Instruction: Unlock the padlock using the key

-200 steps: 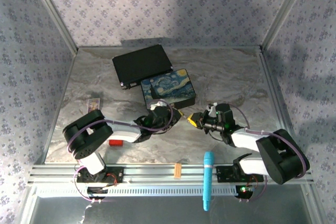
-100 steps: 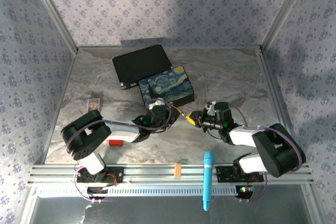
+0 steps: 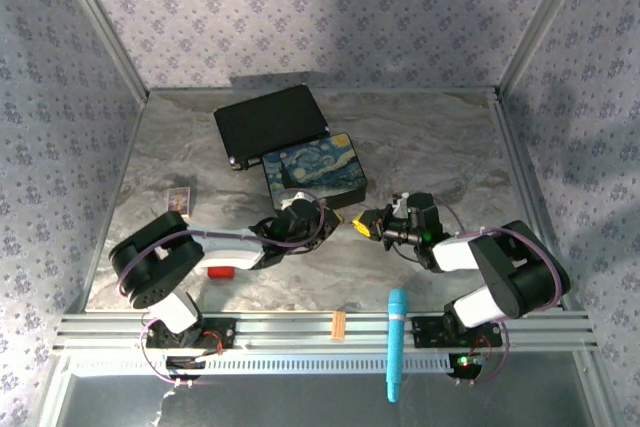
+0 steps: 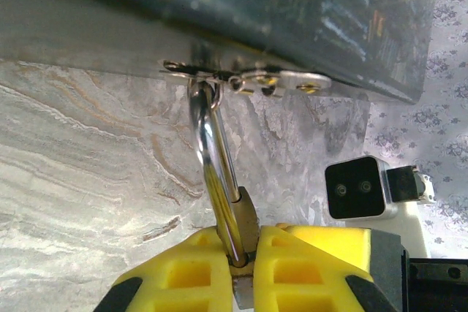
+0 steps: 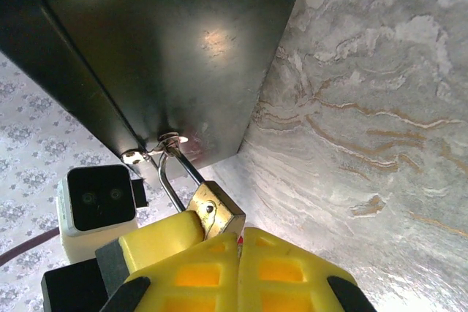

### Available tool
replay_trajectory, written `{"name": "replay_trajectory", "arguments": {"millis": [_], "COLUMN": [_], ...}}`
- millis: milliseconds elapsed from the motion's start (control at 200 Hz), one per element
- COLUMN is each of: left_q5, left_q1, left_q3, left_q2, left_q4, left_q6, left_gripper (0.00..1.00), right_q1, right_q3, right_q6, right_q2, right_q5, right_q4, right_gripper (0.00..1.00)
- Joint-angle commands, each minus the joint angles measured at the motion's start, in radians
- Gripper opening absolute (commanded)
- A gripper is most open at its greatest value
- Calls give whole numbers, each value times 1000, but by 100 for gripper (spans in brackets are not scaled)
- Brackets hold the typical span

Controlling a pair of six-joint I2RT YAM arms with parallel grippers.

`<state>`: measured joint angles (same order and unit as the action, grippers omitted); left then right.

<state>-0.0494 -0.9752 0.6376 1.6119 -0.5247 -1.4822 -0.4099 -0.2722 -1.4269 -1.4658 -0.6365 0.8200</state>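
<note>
The padlock (image 4: 246,218) sits clamped in the left gripper (image 4: 245,253), its shackle (image 4: 212,151) through the painted box (image 3: 315,169)'s hasp (image 4: 252,78) beyond, and the right gripper (image 5: 238,239), fingers pressed together with the key hidden, has edged closer, so insertion looks imminent.

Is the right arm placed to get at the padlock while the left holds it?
Probably yes. The left gripper clamps the padlock, its shackle through the hasp of the box, and the right gripper sits closed right beside the brass body, with nothing between them.
</note>
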Motion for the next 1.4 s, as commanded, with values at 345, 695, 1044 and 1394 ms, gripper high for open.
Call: {"name": "replay_trajectory", "arguments": {"millis": [345,695,1044,1394], "left_q5": [-20,-91,-116,-89], "left_q1": [-49,-54,-64,-68], "left_q3": [16,-13,-30,7], "left_q2": [-13,-29,-8,-13], "left_q4": [-105,-186,-243,-117], "left_q6": [-78,-101,-114,-66], "left_gripper": [6,7,6,0], "right_q1": [-64,-109,-140,-144], "right_q3": [-9,-15,-38,-71], "right_q6": [-53,-164,-219,-184], "right_q2": [6,-97,-172,-168], "right_q5": [40,107,131,132], "right_q4": [40,213,313,286], "right_gripper": [0,0,0,0]}}
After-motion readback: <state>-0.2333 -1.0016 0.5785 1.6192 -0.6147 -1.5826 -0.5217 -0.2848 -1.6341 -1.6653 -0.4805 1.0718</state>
